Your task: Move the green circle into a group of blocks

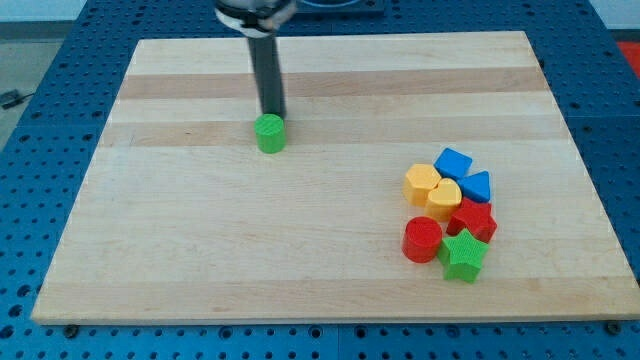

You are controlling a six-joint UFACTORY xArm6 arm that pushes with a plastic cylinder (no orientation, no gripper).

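Observation:
The green circle (270, 133) sits alone on the wooden board, left of centre toward the view's top. My tip (273, 114) stands right behind it, at its top edge, touching or nearly touching it. A group of blocks lies at the view's lower right: a blue cube (453, 163), a blue triangle (477, 186), a yellow heart (422, 183), a yellow block (444, 197), a red star (471, 219), a red cylinder (422, 240) and a green star (463, 255). The group is far from the green circle, to its lower right.
The wooden board (200, 250) lies on a blue perforated table (30, 150). The arm's dark rod (268, 70) comes down from the view's top.

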